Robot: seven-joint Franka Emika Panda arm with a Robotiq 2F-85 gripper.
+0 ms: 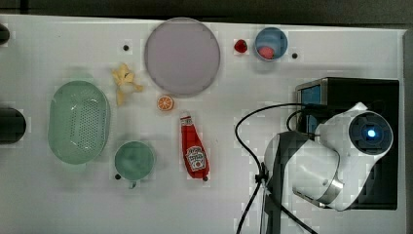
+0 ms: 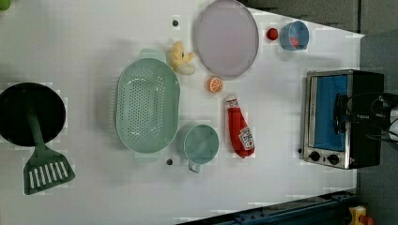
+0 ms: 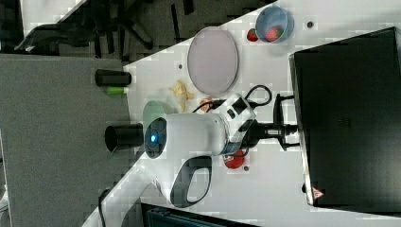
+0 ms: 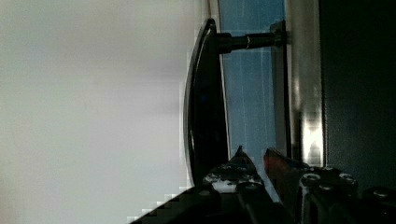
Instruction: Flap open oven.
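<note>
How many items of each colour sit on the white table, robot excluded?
Green: 4, colander, cup, spatula, small item at the far left edge
Red: 2, ketchup bottle, strawberry
Blue: 1, bowl
Orange: 1, orange slice
Lilac: 1, plate
Yellow: 1, banana peel
Black: 3, pan, container at the far left edge, oven
Total: 13

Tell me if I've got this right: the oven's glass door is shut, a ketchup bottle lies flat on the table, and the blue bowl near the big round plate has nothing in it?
Nearly. The oven door is shut and the ketchup bottle lies flat, but the blue bowl beside the round plate is not empty: the top view shows something red inside it.
</note>
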